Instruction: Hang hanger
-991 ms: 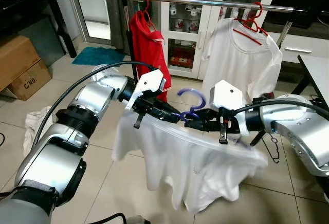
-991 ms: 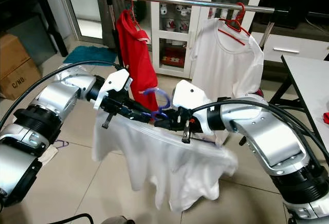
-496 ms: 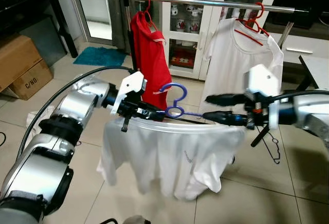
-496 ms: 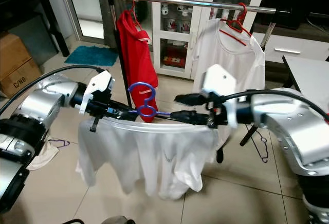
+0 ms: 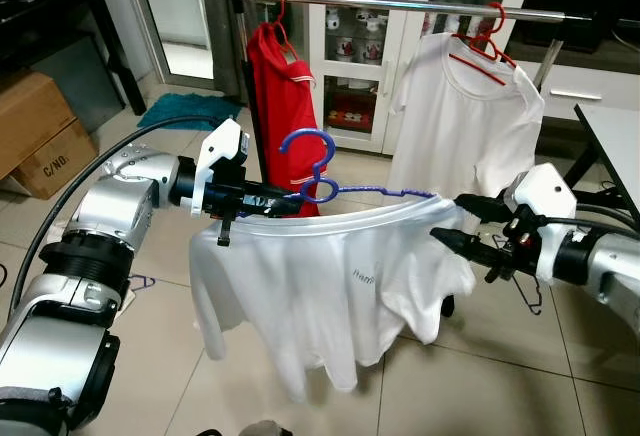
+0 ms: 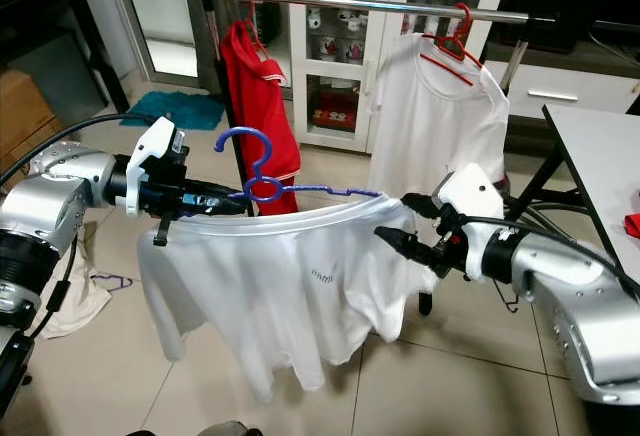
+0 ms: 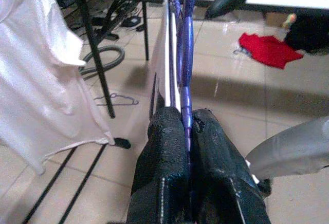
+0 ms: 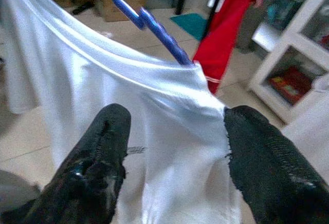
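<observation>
Blue hanger (image 5: 330,188) w/ white T-shirt (image 5: 330,286) draped on it: held in mid-air in front of the clothes rail (image 5: 400,2), hook upright and below rail level, not on the rail. The shirt hangs down from the hanger bar, neckline running along the bar, hem well above the tiled floor (image 5: 480,376).

Left gripper (image 5: 262,198): at the hanger's left end, fingers (image 7: 169,152) closed tight on the blue bar; wrist view shows the bar pinched between the two black pads w/ shirt edge alongside it.

Right gripper (image 5: 455,224): just beside the shirt's right shoulder, fingers (image 8: 103,147) spread wide apart, holding nothing; in the wrist view the shirt fabric lies between & beyond the two tips, not clamped.

Rail, behind: chrome bar on a black frame. Near its left end hangs a red shirt (image 5: 285,106) on a red hanger; near its right end a second white shirt (image 5: 470,116) on a red hanger (image 5: 480,46). The held hanger sits between these two, lower & nearer the robot.

Surround: white glass-door cabinet (image 5: 400,46) behind the rail; cardboard boxes (image 5: 40,131) at far left; teal mat (image 5: 185,109) on the floor by the doorway; white table edge (image 5: 615,131) at right; a spare wire hanger (image 5: 530,291) on the floor by the right arm.
</observation>
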`<state>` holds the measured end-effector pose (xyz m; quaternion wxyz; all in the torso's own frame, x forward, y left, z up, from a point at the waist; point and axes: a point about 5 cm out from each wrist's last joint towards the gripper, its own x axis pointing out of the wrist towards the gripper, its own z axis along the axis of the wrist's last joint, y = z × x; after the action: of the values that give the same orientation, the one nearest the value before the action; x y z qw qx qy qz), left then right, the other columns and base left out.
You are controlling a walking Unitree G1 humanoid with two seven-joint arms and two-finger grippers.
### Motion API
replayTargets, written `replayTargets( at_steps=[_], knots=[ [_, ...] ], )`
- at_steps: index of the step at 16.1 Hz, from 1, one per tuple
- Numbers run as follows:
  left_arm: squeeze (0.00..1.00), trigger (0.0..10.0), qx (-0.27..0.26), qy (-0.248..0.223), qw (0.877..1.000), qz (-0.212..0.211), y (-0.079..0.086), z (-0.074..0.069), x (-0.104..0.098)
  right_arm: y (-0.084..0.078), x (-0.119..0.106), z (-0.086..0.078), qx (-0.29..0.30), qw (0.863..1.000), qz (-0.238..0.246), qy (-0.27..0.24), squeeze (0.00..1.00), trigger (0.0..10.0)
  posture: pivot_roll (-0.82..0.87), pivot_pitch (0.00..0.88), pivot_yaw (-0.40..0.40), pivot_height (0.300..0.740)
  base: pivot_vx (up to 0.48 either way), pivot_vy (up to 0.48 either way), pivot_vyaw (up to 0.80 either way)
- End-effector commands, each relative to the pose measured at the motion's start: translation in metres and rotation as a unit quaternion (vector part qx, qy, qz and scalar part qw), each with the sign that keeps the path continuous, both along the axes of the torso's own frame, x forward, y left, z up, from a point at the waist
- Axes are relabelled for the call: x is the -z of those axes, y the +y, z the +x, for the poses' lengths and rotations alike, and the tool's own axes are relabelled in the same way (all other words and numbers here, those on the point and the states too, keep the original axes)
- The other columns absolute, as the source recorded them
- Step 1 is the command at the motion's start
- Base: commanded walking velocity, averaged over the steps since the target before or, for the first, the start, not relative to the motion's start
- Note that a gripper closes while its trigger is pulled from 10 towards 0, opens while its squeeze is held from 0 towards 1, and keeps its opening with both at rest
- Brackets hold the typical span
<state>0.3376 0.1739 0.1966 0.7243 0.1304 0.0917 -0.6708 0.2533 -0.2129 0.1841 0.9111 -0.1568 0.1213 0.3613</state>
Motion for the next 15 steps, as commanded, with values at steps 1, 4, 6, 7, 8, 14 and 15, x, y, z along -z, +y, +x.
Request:
replayTargets(
  at_steps=[1,4,6,7,8,14,15],
  knots=[
    [0.00,0.0,0.002,-0.010,1.000,-0.022,0.004,-0.001,-0.011,0.000,0.009,0.001,0.014,1.000,-0.007,0.005,0.65,10.0,-0.02,0.000,0.052,0.740,0.000,0.000,0.00],
    [0.00,0.0,0.005,-0.008,0.999,-0.044,0.006,-0.002,-0.022,0.000,0.028,0.008,0.072,0.997,0.003,0.006,0.00,10.0,-0.01,0.000,0.044,0.740,0.000,0.000,0.00],
    [0.00,0.0,0.013,-0.007,0.999,-0.049,0.005,-0.004,-0.025,0.000,0.035,0.016,0.105,0.994,0.003,0.001,0.00,10.0,-0.01,0.000,0.042,0.740,0.000,0.000,0.00],
    [0.00,0.0,0.016,-0.005,0.999,-0.050,0.005,-0.005,-0.026,-0.002,0.037,0.020,0.121,0.993,-0.005,-0.002,0.00,10.0,-0.01,0.000,0.041,0.740,0.000,0.000,0.00],
    [0.00,0.0,0.017,-0.003,0.999,-0.050,0.006,-0.007,-0.027,-0.005,0.037,0.022,0.134,0.991,-0.003,-0.004,0.00,10.0,-0.01,0.000,0.040,0.740,0.000,0.000,0.00],
    [0.00,0.0,0.005,0.000,0.999,-0.047,0.015,-0.008,-0.030,-0.010,0.038,0.020,0.100,0.994,0.034,0.001,0.00,0.0,-0.01,0.000,0.040,0.740,0.000,0.000,0.00],
    [0.00,0.0,0.002,0.000,0.999,-0.047,0.016,-0.009,-0.030,-0.011,0.039,0.018,0.088,0.995,0.042,0.008,0.00,0.0,-0.01,0.000,0.040,0.740,0.000,0.000,0.00]
  ],
)
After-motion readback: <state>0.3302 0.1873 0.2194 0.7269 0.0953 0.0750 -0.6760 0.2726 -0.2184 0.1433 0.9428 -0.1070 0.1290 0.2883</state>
